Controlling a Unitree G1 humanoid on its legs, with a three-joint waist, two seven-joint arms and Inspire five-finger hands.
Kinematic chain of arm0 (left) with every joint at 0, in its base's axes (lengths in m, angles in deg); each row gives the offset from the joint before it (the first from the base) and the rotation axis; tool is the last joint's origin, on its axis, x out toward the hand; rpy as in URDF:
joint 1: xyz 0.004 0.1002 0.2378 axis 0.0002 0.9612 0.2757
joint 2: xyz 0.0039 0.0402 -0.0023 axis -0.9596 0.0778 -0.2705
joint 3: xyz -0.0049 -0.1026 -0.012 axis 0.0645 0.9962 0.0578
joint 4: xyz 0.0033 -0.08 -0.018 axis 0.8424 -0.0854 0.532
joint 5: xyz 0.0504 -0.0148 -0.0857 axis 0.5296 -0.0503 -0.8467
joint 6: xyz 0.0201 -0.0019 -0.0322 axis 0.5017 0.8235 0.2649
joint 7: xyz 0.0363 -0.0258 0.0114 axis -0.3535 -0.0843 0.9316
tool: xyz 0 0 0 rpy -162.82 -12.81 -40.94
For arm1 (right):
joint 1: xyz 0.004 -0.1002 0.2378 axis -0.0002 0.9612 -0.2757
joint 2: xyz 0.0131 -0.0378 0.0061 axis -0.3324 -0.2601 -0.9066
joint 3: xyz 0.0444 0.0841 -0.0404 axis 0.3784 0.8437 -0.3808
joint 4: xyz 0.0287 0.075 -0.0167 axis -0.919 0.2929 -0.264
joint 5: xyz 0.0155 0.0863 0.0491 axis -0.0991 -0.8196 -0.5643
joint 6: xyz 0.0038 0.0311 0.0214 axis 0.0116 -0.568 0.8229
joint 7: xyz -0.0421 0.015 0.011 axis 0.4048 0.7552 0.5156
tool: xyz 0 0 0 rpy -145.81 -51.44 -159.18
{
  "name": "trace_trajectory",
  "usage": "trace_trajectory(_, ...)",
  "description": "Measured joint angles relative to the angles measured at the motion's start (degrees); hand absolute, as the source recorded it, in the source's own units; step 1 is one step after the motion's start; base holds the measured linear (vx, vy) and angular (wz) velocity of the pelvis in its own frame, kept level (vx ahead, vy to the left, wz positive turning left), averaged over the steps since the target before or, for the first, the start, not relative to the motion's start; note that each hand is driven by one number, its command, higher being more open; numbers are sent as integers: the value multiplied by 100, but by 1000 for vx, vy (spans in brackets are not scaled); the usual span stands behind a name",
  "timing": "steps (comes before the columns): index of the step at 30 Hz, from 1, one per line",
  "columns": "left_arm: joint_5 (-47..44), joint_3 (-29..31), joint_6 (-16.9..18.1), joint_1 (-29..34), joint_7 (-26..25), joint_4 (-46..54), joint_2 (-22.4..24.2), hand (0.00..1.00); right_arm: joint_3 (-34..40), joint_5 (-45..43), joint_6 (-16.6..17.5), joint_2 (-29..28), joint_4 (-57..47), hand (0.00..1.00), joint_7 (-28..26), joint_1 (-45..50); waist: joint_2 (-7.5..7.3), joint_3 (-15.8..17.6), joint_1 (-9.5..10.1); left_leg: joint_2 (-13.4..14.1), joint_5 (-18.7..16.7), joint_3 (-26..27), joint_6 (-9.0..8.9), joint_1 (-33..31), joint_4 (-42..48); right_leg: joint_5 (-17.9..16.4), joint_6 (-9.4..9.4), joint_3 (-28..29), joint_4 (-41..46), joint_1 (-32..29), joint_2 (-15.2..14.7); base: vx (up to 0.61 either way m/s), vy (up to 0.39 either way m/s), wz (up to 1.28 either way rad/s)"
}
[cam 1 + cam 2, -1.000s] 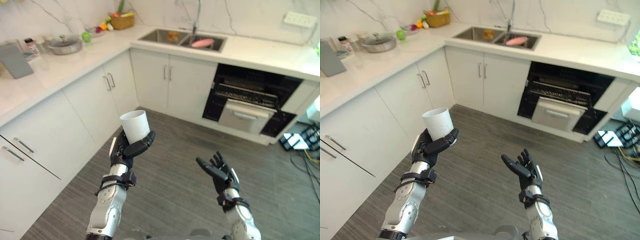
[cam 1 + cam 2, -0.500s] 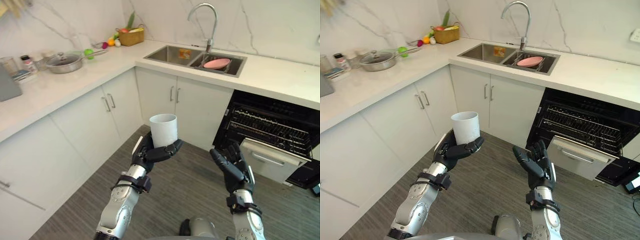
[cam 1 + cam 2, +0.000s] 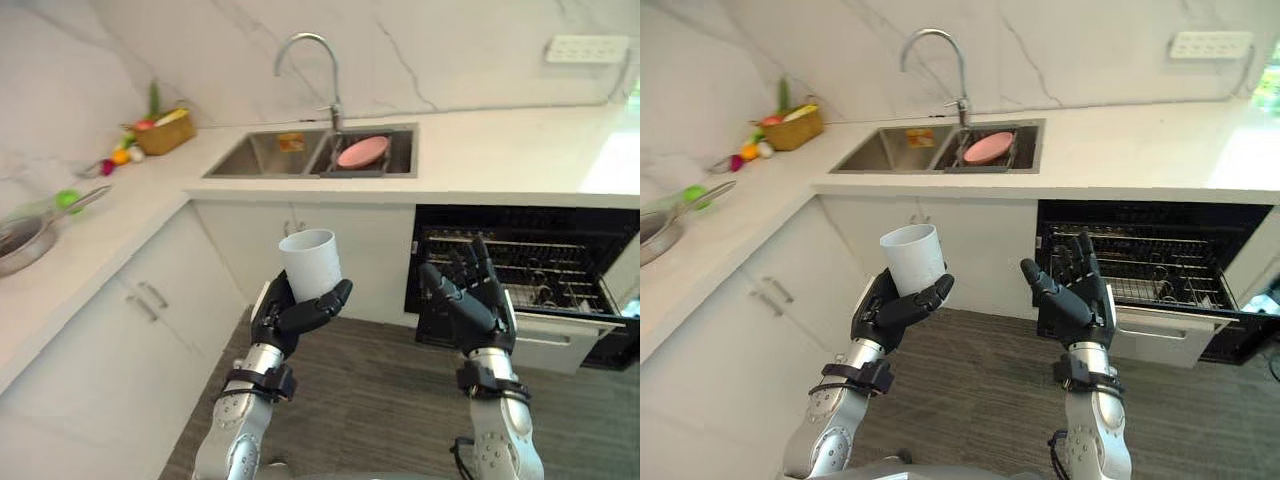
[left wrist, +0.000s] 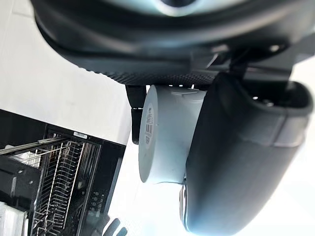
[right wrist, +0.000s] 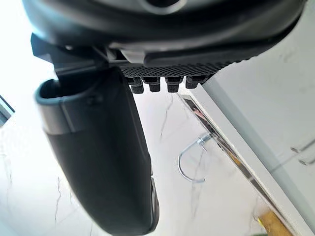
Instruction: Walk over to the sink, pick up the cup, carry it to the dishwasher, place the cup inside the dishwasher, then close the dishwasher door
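Note:
My left hand (image 3: 285, 315) holds a white cup (image 3: 311, 263) upright at chest height, fingers and thumb curled round its lower part. The left wrist view shows the cup (image 4: 165, 137) pressed between thumb and palm. To its right my right hand (image 3: 470, 300) is raised with its fingers straight and nothing in it. Ahead and to the right, under the counter, the dishwasher (image 3: 525, 275) stands open, its wire rack (image 3: 1150, 265) visible and its door (image 3: 555, 335) hanging down. The sink (image 3: 300, 155) with its curved tap (image 3: 305, 60) lies straight ahead on the counter.
A pink dish (image 3: 362, 151) lies in the right sink basin. White cabinets (image 3: 130, 330) run along the left under an L-shaped counter with a basket of produce (image 3: 160, 130) and a pan (image 3: 15, 245). Dark wood floor (image 3: 380, 400) lies between me and the dishwasher.
The camera has swung right and moved closer, so the sink and dishwasher now lie straight ahead. The left hand still holds the cup; the right hand has risen slightly.

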Motion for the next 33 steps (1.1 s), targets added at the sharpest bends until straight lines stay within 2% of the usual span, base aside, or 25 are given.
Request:
trace_trajectory(1,5,62,84,73,4,-2,-106,0,-42,-27,0,-20,34,100,15,7,-126,22,-2,-98,354,71,48,79,375,-88,134,19,-8,133,-199,343,331,-105)
trace_trajectory(2,12,103,122,76,9,-7,-184,0,-80,-44,5,-46,50,100,13,3,-231,47,-4,-179,273,142,61,83,594,-113,178,5,-7,173,-353,464,449,-82)
trace_trajectory(3,74,169,169,4,11,-14,-312,0,-92,-64,19,-134,71,100,15,14,-462,69,-89,-378,-61,277,196,61,925,-102,225,-42,12,204,-675,348,349,-37)
trace_trajectory(4,117,208,185,-146,10,-14,-360,0,-42,-59,43,-150,88,100,52,14,-570,114,-162,-561,-288,326,269,-17,1287,-45,294,-63,98,204,-888,406,415,-15)
trace_trajectory(6,118,152,191,-411,-3,-16,-354,0,79,-58,44,-151,137,100,135,16,-588,125,-187,-708,-651,382,345,-80,1684,89,317,-55,364,145,-1089,277,314,-6)
trace_trajectory(8,125,43,200,-734,-24,-12,-367,0,161,-61,43,-185,235,100,207,24,-593,128,-182,-807,-890,428,456,-35,1763,383,317,-53,1140,-237,-1194,223,269,-5)
trace_trajectory(10,191,-36,204,-1052,-54,-1,-389,0,192,-46,43,-349,252,100,265,30,-635,154,-182,-911,-1047,622,568,263,1667,1252,462,-67,2565,-1034,-1440,192,209,-22)
trace_trajectory(11,218,-37,204,-1076,-74,4,-386,0,187,-27,43,-392,254,100,273,31,-633,159,-182,-933,-1082,707,601,416,1599,1527,477,-102,2768,-1149,-1519,203,160,-57)
trace_trajectory(12,219,-55,204,-1077,-170,30,-384,0,172,69,42,-454,285,100,290,32,-596,180,-180,-968,-1114,775,637,752,1366,2011,395,-211,3027,-1292,-1634,197,109,-56)
trace_trajectory(13,219,-57,204,-1080,-210,47,-386,0,162,105,42,-473,309,100,292,33,-576,189,-184,-964,-1118,828,645,904,1229,2071,335,-283,3157,-1353,-1662,191,102,-74)
trace_trajectory(15,218,19,204,-1090,-410,88,-390,0,112,170,29,-502,303,100,263,35,-520,252,-166,-844,-1151,1136,694,1300,813,929,190,-892,3504,-1946,-1449,147,42,-74)
trace_trajectory(16,218,46,205,-1091,-437,88,-396,0,113,169,25,-502,271,100,256,52,-500,282,-179,-791,-1200,1193,738,1365,752,751,178,-1091,3337,-2064,-1328,139,-14,-64)
trace_trajectory(17,217,83,206,-1084,-442,98,-412,0,135,172,24,-501,181,100,256,107,-481,308,-176,-709,-1281,1313,687,1432,705,626,137,-1574,2656,-2294,-1072,141,-57,-49)
trace_trajectory(18,215,102,205,-1029,-441,175,-472,0,155,167,27,-501,59,100,245,148,-593,316,-183,-775,-1386,1381,530,1502,712,861,5,-2212,1520,-2316,-933,139,-69,-48)
trace_trajectory(19,216,105,204,-982,-438,264,-534,0,163,158,29,-501,-33,100,226,191,-731,293,-178,-923,-1446,1379,456,1547,722,1317,-336,-2498,958,-2305,-924,205,-58,-38)
trace_trajectory(20,230,15,203,-905,-413,269,-405,0,267,154,60,-289,-115,100,147,206,-480,396,-222,-890,-1559,1119,429,1622,771,1413,-653,-2689,838,-2149,-795,233,23,-44)
trace_trajectory(22,370,-76,210,-890,-390,329,-289,0,375,143,74,-93,-129,100,120,151,-198,375,-187,-803,-1585,989,433,1636,765,1389,-693,-2574,802,-2216,-560,216,52,-56)
trace_trajectory(24,414,-101,211,-979,-427,300,-286,0,361,168,95,-88,-138,100,123,42,-173,401,-187,-690,-1672,913,419,1642,812,1297,-742,-2438,835,-2266,-405,149,-49,-45)
trace_trajectory(25,437,-177,211,-1049,-429,276,-305,0,358,181,130,-99,-207,100,139,45,-150,413,-206,-585,-1812,901,331,1638,952,1142,-727,-2454,949,-2265,-349,103,-92,-23)
trace_trajectory(27,436,-298,212,-1053,-411,273,-377,0,361,182,160,-127,-342,100,189,72,-144,414,-272,-438,-1987,905,415,1490,1601,801,-701,-2507,1124,-2197,-348,92,-94,14)
trace_trajectory(28,435,-370,210,-1044,-408,263,-421,0,371,182,182,-130,-402,100,221,72,-113,431,-280,-133,-1922,931,493,1038,2766,745,-711,-2577,1089,-2056,-334,79,-86,20)
trace_trajectory(29,435,-399,210,-1043,-406,263,-412,0,378,182,182,-109,-451,100,228,72,-44,466,-272,51,-1810,933,510,834,3355,717,-717,-2603,1053,-1946,-262,96,-98,3)
trace_trajectory(30,434,-425,211,-1016,-402,262,-377,0,371,188,182,-66,-551,100,230,73,122,555,-222,437,-1406,873,499,521,4377,644,-749,-2613,975,-1671,-73,129,-81,-16)
trace_trajectory(31,431,-426,211,-899,-391,255,-379,0,363,230,182,-64,-607,100,215,84,187,577,-182,693,-896,634,430,163,5204,584,-764,-2586,866,-1418,54,148,-46,-23)
trace_trajectory(33,420,-467,214,-741,-370,251,-376,0,378,276,183,-53,-665,100,210,88,198,570,-166,652,-1130,501,396,-102,5339,557,-757,-2481,665,-1156,54,165,2,-34)
